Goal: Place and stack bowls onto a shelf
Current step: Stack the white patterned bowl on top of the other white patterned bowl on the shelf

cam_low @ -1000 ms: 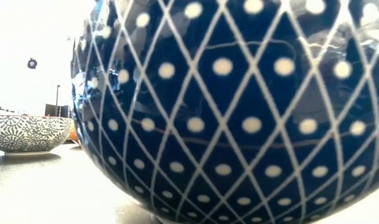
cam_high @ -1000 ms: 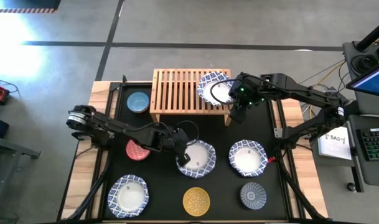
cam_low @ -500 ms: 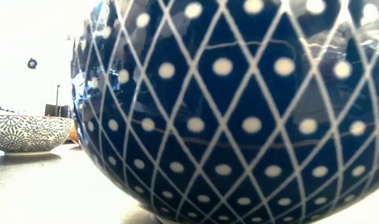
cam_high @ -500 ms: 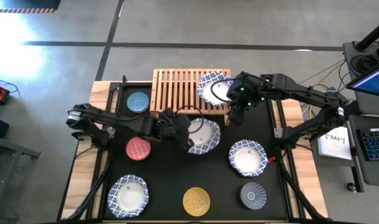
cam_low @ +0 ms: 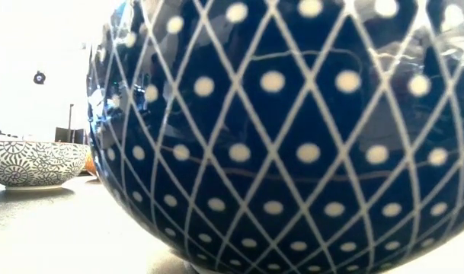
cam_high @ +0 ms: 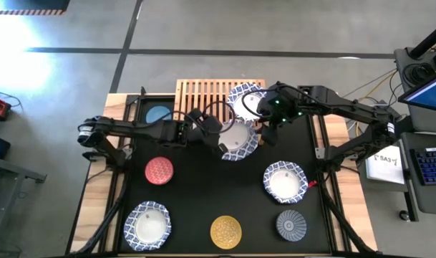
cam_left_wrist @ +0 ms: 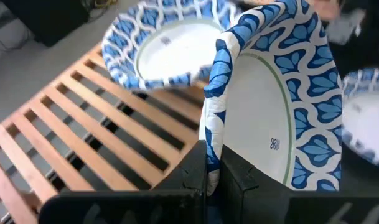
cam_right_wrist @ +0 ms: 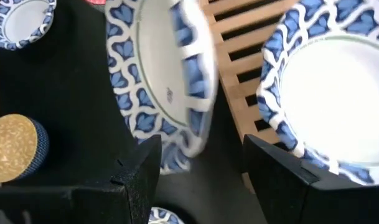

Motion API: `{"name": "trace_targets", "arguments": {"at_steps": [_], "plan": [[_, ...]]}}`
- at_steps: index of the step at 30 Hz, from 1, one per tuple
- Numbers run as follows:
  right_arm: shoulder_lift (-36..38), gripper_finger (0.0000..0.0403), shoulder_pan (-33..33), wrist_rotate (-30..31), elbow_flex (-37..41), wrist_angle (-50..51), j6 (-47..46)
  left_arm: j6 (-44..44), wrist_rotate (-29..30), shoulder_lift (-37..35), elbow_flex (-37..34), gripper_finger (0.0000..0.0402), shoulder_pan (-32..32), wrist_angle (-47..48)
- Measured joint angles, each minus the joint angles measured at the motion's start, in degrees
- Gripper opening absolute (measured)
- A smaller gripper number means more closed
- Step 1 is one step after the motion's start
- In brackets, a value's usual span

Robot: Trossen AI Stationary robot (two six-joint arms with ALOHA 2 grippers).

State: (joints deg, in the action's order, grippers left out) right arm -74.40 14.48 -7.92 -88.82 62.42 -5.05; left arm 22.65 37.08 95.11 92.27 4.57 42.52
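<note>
Pinching the rim of a large white bowl with blue scalloped edging point(cam_left_wrist: 273, 118), the left gripper point(cam_left_wrist: 209, 174) has it clamped tight and tilted up, hovering at the front edge of the low light-wood slatted shelf point(cam_high: 203, 97). Just past it, another white-and-blue patterned bowl point(cam_high: 248, 102) already sits on the shelf's right end, with the right gripper point(cam_high: 271, 129) beside it, fingers spread and empty. Looks like the stacking step: next I'd level the bowl and lower it into that one.
</note>
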Motion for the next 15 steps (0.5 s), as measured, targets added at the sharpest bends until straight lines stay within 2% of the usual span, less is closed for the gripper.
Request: {"name": "trace_targets", "arguments": {"at_steps": [10,15], "plan": [[-3.17,0.0213,0.02,0.43,0.0,-1.44,4.82,-4.65,-0.54,0.0,0.09,0.0,-0.27,-5.1],[-4.79,0.0178,0.02,0.43,0.0,-1.43,5.03,-5.2,-0.54,-0.02,0.07,0.0,-0.27,-4.9]]}}
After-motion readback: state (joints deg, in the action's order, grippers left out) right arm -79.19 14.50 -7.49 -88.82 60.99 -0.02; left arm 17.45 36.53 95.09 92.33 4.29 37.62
